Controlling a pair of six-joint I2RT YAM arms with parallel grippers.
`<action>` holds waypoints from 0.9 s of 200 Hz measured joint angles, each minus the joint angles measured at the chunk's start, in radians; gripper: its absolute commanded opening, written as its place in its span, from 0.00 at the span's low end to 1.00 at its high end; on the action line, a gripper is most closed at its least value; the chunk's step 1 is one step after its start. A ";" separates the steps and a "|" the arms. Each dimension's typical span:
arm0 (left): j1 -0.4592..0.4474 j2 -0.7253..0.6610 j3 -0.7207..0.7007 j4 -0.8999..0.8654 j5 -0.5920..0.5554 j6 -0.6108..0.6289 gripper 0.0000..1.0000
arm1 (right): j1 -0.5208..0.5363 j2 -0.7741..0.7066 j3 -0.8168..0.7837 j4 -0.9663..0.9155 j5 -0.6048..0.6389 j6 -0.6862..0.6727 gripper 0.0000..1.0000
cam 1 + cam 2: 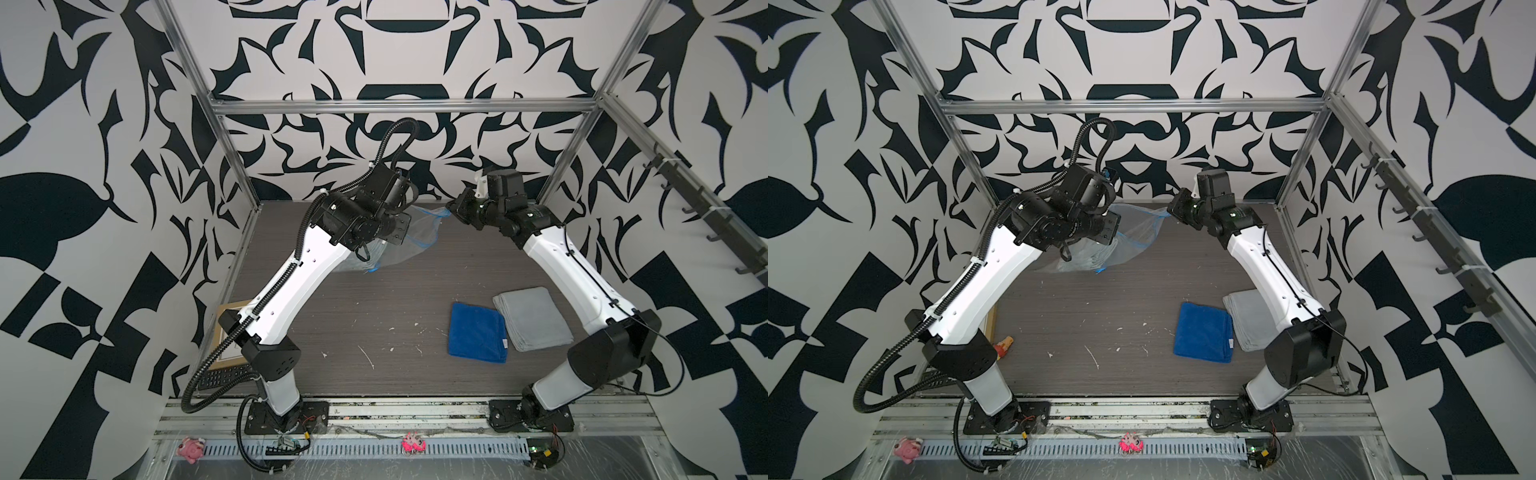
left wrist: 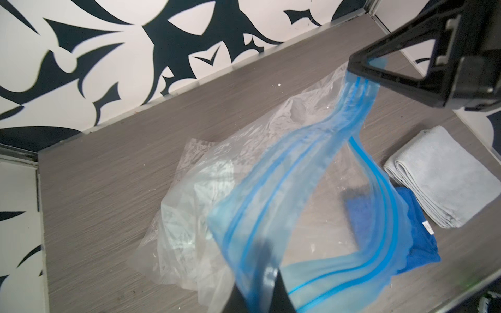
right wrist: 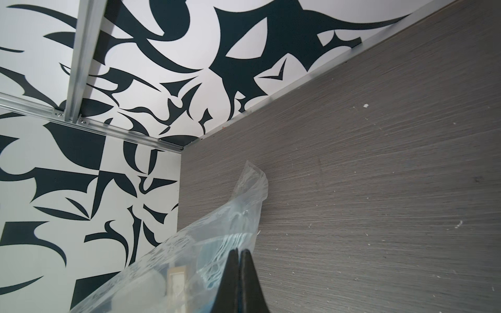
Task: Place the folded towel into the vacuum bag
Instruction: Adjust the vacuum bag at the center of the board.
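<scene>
Vacuum bag (image 1: 419, 230): clear, crinkly plastic with a blue zip strip (image 2: 292, 173) along its mouth. It sits near the far edge of the worktop (image 1: 374, 299), left of centre. The zip end is raised off the surface and pulled apart, so the mouth stands open. The closed end slumps on the worktop toward the left edge. A pale, folded-looking mass shows through the plastic there; what it is cannot be told.

Blue towel (image 1: 477, 330): folded square, lying flat in the right half of the worktop, outside the bag.

Grey towel (image 1: 534, 318): folded in layers, flat, touching the blue towel's right side, nearer the right edge.
</scene>
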 measured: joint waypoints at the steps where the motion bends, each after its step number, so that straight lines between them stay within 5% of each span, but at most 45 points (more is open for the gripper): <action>1: 0.001 0.001 0.002 0.000 -0.001 0.002 0.00 | 0.000 0.000 0.000 0.000 0.000 0.000 0.00; 55: 0.009 -0.032 0.032 0.020 -0.062 0.065 0.00 | 0.001 0.018 0.134 0.025 -0.041 0.023 0.00; 112: 0.009 -0.190 -0.233 0.117 -0.059 0.056 0.00 | 0.003 -0.026 0.095 0.034 -0.044 0.023 0.00; 180: 0.004 -0.397 -0.626 0.205 -0.031 -0.003 0.00 | 0.063 -0.129 -0.180 0.045 -0.069 0.022 0.00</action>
